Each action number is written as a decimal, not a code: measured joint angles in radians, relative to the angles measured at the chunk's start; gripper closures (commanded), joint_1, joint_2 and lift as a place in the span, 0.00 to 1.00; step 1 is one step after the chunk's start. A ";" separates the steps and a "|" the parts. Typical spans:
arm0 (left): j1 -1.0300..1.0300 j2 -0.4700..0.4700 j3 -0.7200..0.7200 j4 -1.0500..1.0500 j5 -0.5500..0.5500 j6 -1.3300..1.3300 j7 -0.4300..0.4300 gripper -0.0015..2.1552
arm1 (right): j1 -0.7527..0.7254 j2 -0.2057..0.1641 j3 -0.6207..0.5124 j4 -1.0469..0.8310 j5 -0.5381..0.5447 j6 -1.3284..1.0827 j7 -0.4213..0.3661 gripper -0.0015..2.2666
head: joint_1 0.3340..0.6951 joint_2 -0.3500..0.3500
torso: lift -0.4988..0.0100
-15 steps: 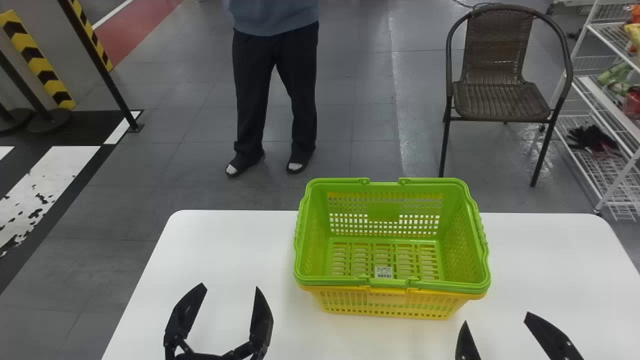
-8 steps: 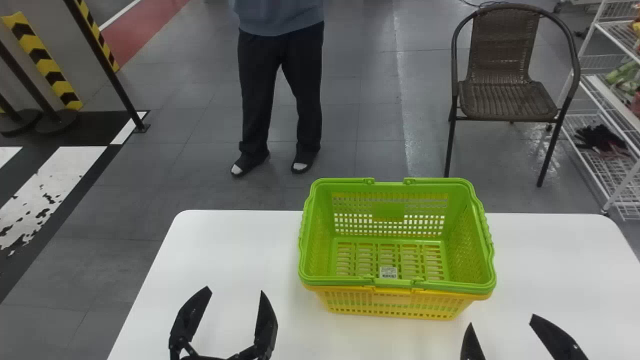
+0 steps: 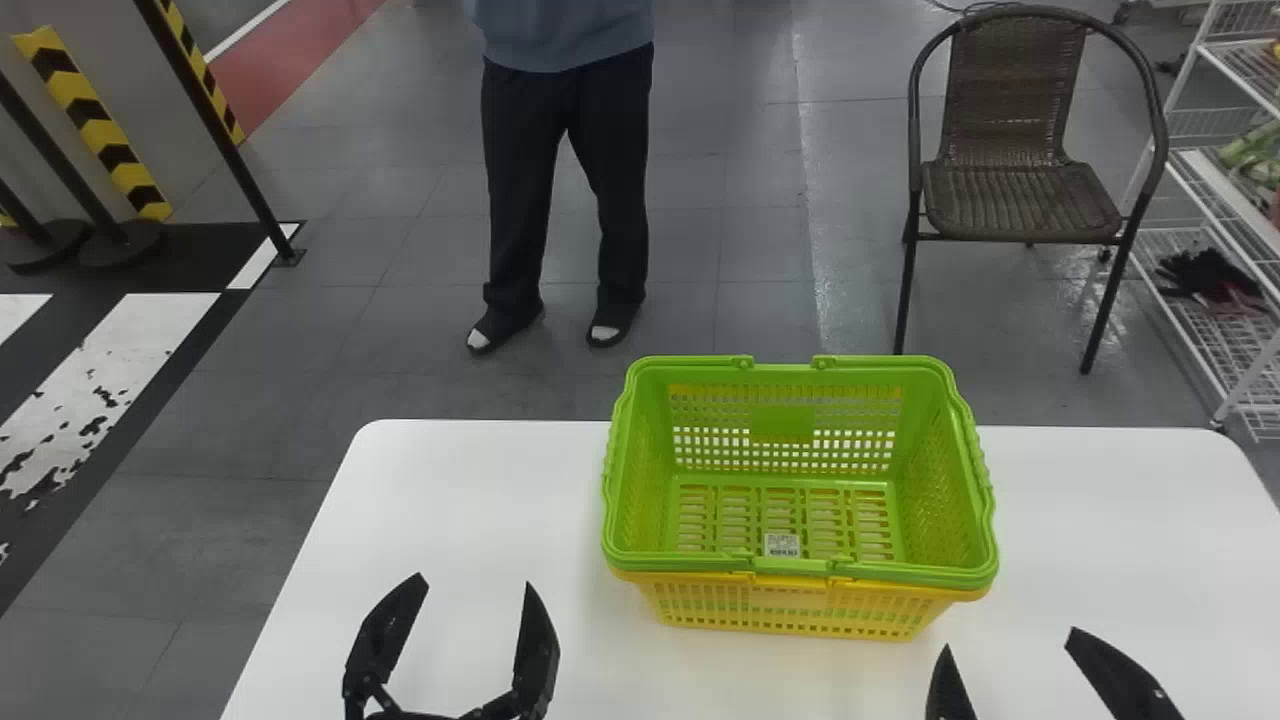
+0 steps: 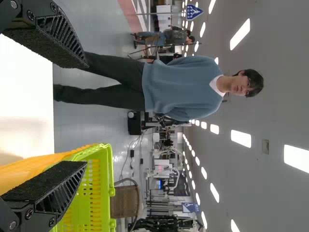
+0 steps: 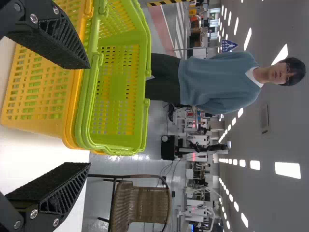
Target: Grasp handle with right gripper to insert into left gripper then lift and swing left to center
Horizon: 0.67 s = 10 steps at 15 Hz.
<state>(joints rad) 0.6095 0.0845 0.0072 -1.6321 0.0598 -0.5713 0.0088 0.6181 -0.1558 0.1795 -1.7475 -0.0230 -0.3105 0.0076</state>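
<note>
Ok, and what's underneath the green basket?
The green basket sits nested in a yellow basket, whose front wall shows below it. The yellow basket's floor is mostly covered, so I can't tell if anything lies between them.

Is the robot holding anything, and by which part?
Nothing is held: the black left gripper and black right gripper stand open, clear of the green plastic basket.

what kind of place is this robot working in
Possibly a shop-style test area: green basket on a white table, wire shelving, striped floor markings.
</note>
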 measured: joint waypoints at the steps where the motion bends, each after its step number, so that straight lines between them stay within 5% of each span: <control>1: -0.002 0.001 0.003 -0.006 0.000 0.001 -0.009 0.05 | 0.000 0.001 0.000 0.000 0.000 0.000 0.000 0.04 | 1.00 0.74 | 0.98; 10: -0.094 0.005 0.049 -0.139 -0.001 0.315 -0.143 0.07 | 0.003 0.000 0.000 0.005 0.000 -0.001 0.000 0.05 | 1.00 0.71 | 0.98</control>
<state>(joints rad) 0.5160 0.0899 0.0557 -1.7715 0.0585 -0.2562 -0.1343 0.6213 -0.1563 0.1795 -1.7427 -0.0230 -0.3113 0.0076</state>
